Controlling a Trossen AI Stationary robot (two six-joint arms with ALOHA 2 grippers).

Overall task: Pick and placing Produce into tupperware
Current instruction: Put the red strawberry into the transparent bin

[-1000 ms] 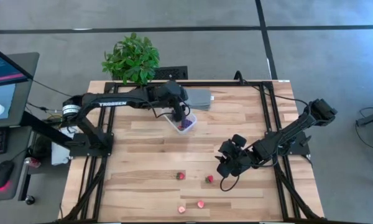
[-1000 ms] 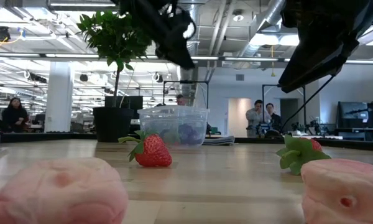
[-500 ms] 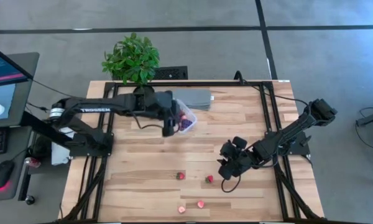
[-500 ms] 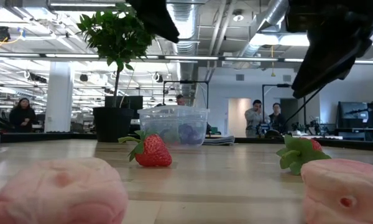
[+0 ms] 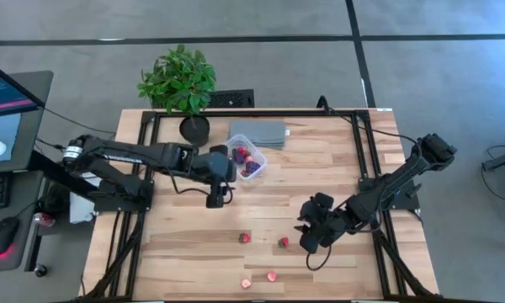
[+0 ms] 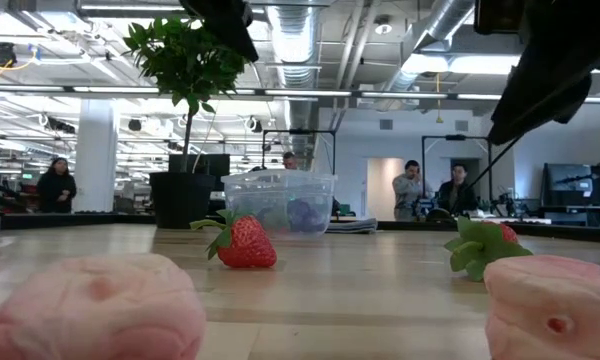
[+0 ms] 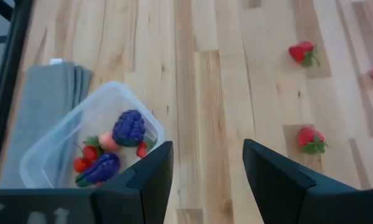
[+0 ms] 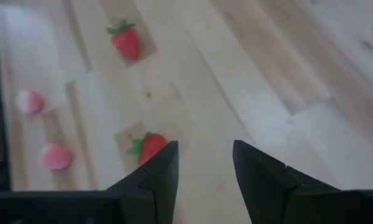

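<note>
The clear tub [image 5: 248,162] sits near the far edge of the table [image 5: 320,177], just in front of a folded grey cloth [image 5: 261,132] and to the right of a potted plant [image 5: 178,82]; inside it lie two dark purple pieces and a few small red ones, seen plainly in the left wrist view [image 7: 121,146]; four pieces remain loose on the wood near the front edge: two strawberries [image 5: 245,238] and [image 5: 283,242], and two pale pink pieces [image 5: 247,283] and [image 5: 272,275]. The left gripper [image 5: 216,195] hangs over bare wood just in front of the tub, its fingers apart and holding nothing; the right gripper [image 5: 313,236] hovers just right of the nearer strawberry [image 8: 150,146], fingers likewise apart and empty, with that berry showing close ahead of them. The step in hand looks like the right arm's approach for a pick; the next move calls for lowering the spread fingers around the small berry, centring on its body rather than the leafy cap, then closing gently so it does not squirt sideways.
</note>
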